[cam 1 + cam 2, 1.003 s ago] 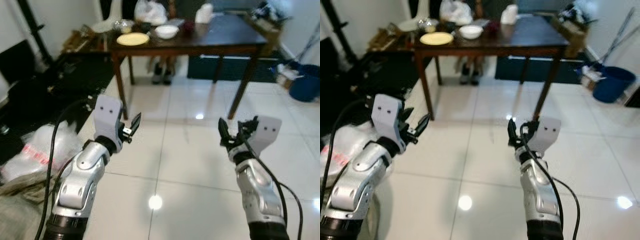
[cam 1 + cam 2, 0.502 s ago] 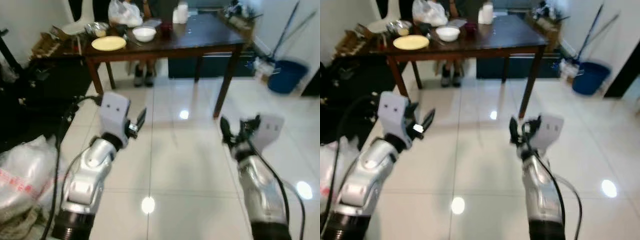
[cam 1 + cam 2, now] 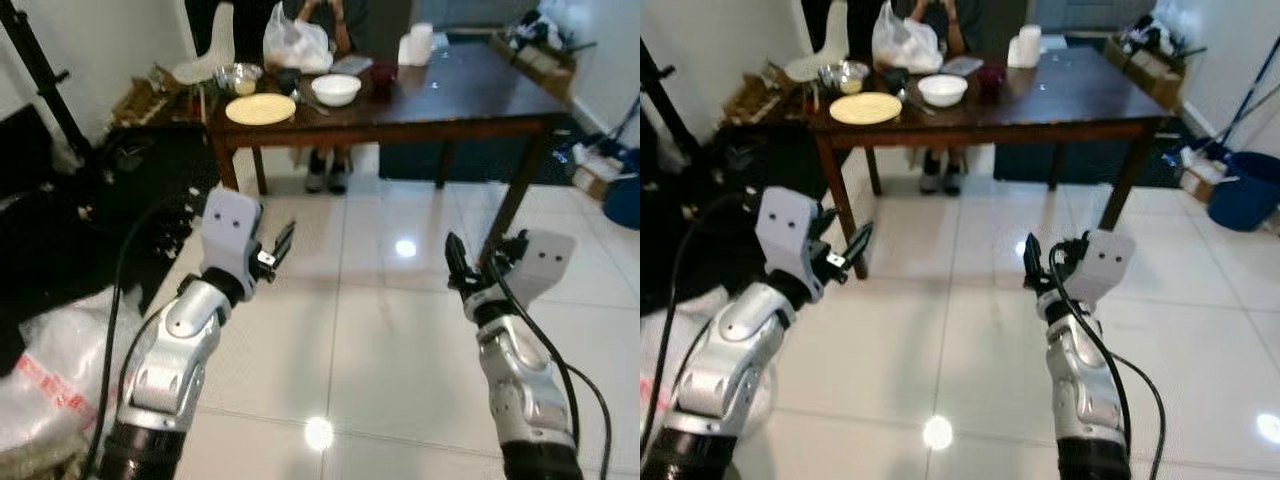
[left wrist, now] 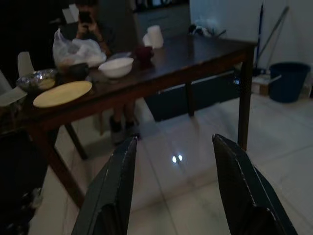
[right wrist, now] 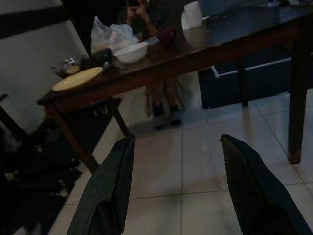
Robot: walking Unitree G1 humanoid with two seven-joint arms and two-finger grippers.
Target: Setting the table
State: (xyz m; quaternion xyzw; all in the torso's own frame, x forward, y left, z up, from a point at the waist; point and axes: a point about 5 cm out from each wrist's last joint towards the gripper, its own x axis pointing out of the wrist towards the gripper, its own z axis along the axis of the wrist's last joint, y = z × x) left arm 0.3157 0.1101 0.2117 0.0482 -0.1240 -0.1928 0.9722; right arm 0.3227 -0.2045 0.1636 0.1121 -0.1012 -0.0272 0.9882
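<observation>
I hold my left gripper [image 3: 272, 252] and right gripper [image 3: 470, 268] up over the white tiled floor [image 3: 380, 330], fingers spread wide on both and holding nothing. The dark desk [image 3: 470, 95] stands well ahead, carrying a yellow plate [image 3: 260, 108] and a white bowl [image 3: 336, 89] (a person [image 4: 90, 27] sits behind it).

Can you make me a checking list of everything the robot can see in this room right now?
Surface: dark wooden table ahead, across a glossy white tile floor.
Job's things: yellow plate and white bowl at the table's left end, dark red cup beside the bowl.
Clutter: white plastic bag, metal bowl, paper roll on the table.
Hands: left hand and right hand both open, holding nothing, raised above the floor, short of the table.
Cables: black cable along the left arm.
Surroundings: a person seated behind the table, blue bucket on the right, plastic bag on the floor at left.
</observation>
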